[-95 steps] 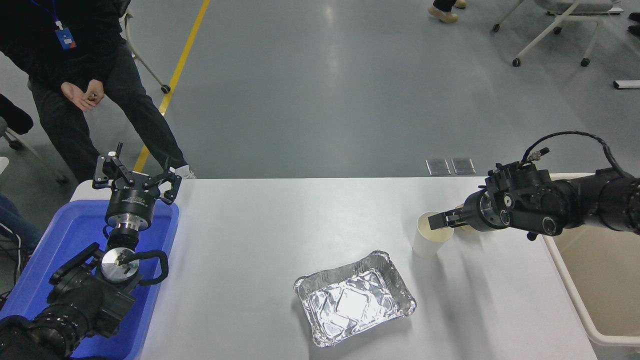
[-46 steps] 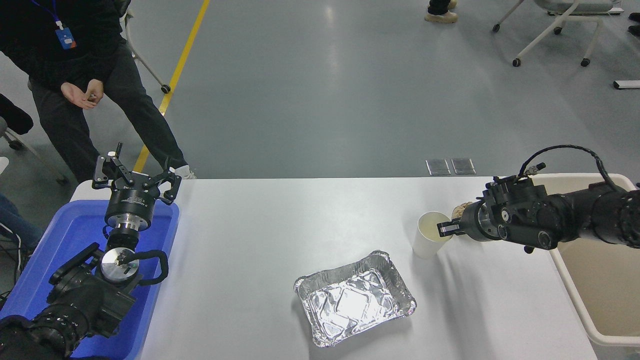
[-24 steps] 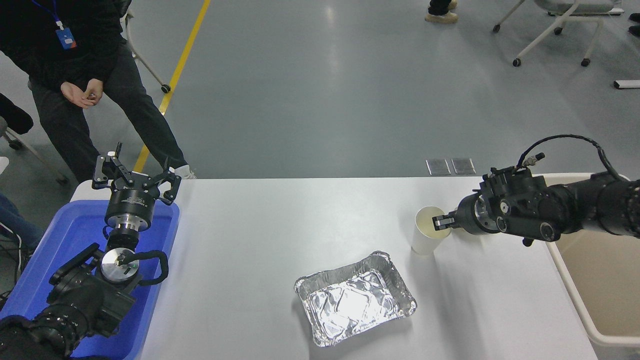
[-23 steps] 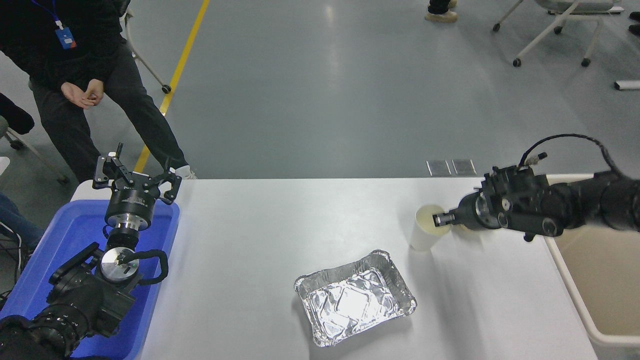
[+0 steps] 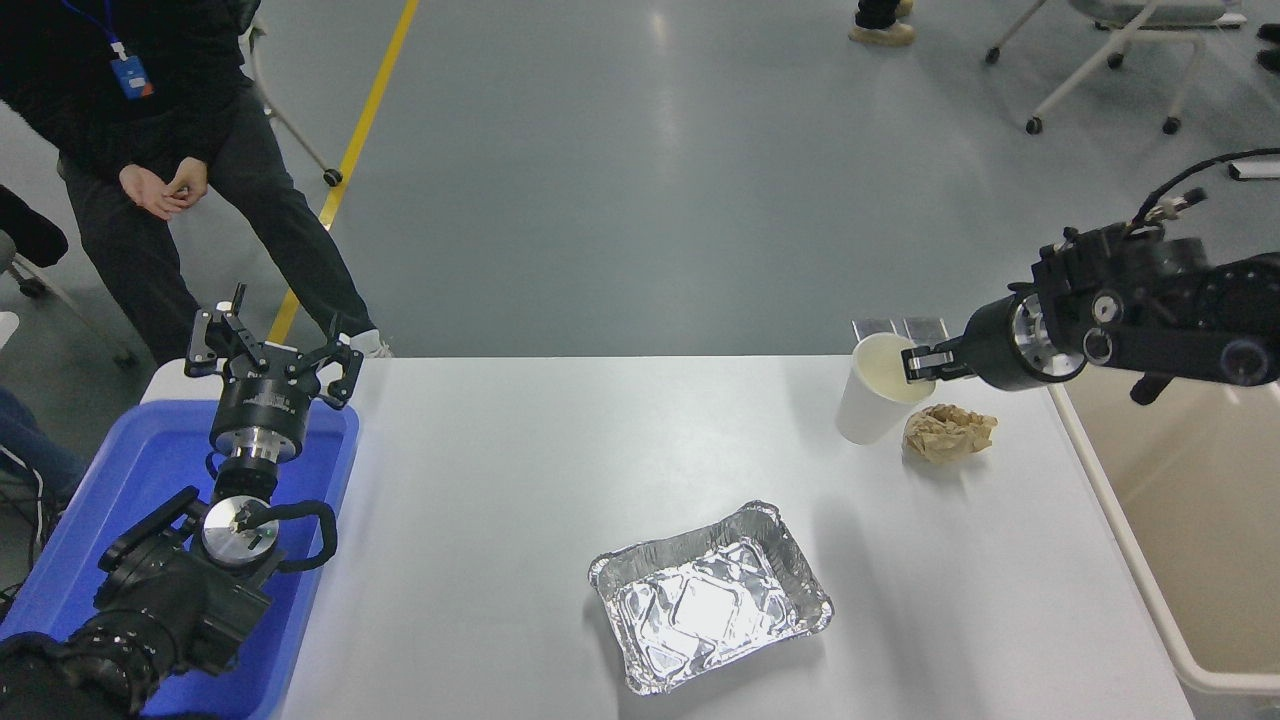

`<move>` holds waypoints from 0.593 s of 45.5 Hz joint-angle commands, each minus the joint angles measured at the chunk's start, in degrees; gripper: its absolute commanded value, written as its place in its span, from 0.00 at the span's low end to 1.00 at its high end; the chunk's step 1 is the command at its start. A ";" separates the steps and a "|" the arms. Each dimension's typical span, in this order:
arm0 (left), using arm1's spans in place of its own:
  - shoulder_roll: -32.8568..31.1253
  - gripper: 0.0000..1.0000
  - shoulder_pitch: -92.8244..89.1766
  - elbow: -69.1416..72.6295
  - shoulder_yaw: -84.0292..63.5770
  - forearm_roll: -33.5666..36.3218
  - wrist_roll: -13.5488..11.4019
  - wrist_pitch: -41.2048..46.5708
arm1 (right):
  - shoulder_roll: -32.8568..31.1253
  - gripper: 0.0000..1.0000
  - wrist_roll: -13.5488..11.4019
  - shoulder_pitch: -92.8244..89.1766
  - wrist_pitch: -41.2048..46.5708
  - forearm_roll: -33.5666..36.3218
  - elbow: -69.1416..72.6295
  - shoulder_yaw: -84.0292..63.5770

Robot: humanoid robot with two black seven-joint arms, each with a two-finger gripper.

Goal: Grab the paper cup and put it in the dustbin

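As no writing reads, right tool [image 5: 922, 362] gripping paper cup [image 5: 877, 391]

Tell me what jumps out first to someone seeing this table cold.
The right pincer, reaching in from the right edge, pinches the rim of the paper cup, held tilted at the table's far right. Beside it lies a crumpled tan paper ball; a shiny foil tray sits near the front centre.

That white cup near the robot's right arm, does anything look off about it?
The paper cup hangs tilted, pinched at its rim by the right gripper, apparently off the table. A crumpled paper ball lies loose beside it. Nothing spilled.
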 commanded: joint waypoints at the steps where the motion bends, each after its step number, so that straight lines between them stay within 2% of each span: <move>1: 0.03 0.99 0.00 -0.01 0.00 0.01 0.00 0.00 | -4.35 0.00 -0.22 10.04 5.38 0.15 4.26 -0.27; 15: 0.03 0.99 0.00 -0.01 0.00 0.01 0.00 0.00 | -9.61 0.00 -0.22 9.86 5.20 0.41 2.86 -0.27; 22: -0.06 0.99 0.00 -0.01 0.00 0.01 0.00 0.00 | -14.54 0.00 -0.22 9.51 4.94 0.85 -3.37 0.43; 27: -0.06 0.99 0.00 -0.01 0.00 0.01 0.00 0.00 | -17.44 0.00 -0.22 8.11 4.76 4.53 -10.23 1.48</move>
